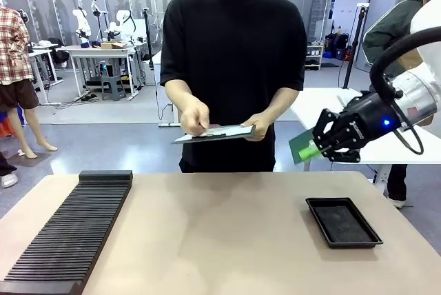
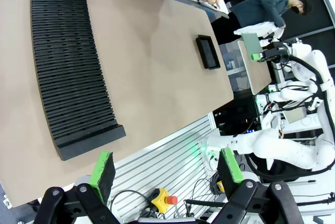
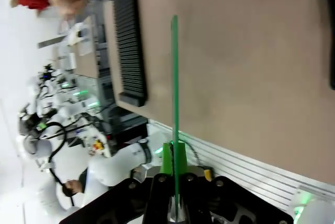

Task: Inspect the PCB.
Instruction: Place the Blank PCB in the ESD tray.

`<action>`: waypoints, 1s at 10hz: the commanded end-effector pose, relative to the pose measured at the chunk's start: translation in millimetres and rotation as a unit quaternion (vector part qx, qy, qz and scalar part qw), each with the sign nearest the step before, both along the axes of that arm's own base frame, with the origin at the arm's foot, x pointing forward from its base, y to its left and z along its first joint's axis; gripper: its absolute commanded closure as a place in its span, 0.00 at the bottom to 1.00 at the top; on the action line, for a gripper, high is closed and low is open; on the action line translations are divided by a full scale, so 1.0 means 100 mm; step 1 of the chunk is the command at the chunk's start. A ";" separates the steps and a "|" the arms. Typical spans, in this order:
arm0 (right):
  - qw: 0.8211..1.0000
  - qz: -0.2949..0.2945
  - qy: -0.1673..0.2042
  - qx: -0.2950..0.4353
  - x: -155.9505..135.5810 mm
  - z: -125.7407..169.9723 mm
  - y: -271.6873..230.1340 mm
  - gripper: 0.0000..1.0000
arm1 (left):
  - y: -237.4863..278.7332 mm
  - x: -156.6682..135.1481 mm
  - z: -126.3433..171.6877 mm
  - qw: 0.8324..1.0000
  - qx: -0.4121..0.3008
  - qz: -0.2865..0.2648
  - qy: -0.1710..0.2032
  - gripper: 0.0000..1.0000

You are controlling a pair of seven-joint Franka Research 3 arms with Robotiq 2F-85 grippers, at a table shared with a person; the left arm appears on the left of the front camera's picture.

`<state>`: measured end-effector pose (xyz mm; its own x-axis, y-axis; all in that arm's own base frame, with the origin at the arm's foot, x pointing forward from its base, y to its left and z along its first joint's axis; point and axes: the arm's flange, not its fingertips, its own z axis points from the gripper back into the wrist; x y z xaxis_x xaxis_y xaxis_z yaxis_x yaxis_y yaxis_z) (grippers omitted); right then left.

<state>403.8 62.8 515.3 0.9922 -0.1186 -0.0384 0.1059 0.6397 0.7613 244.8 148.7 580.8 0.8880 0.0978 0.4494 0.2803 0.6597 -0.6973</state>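
The PCB is a thin green board held tilted in the air at the right, above the table's far edge and beside the person. My right gripper is shut on its lower edge. In the right wrist view the PCB shows edge-on as a thin green line rising from between the closed pads of the right gripper. Far off in the left wrist view, the PCB shows its paler face. My left gripper hangs open over the table's near edge with nothing between its green pads.
A person across the table holds a clipboard with white paper in both hands. A black shallow tray lies on the right of the tan table. A long black slotted rack lies along the left side.
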 end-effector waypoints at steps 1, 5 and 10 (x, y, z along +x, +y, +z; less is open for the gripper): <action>0.997 0.001 -0.008 -0.075 0.09 -0.14 0.02 0.97 | 0.00 0.00 0.01 1.000 0.008 0.001 0.005 0.00; 0.992 0.012 -0.002 -0.129 0.32 -0.51 -0.18 0.97 | 0.00 0.00 0.01 1.000 0.008 0.001 0.005 0.00; 0.990 0.009 -0.010 -0.139 0.45 -1.23 -0.48 0.97 | 0.00 0.00 0.01 1.000 0.008 0.001 0.005 0.00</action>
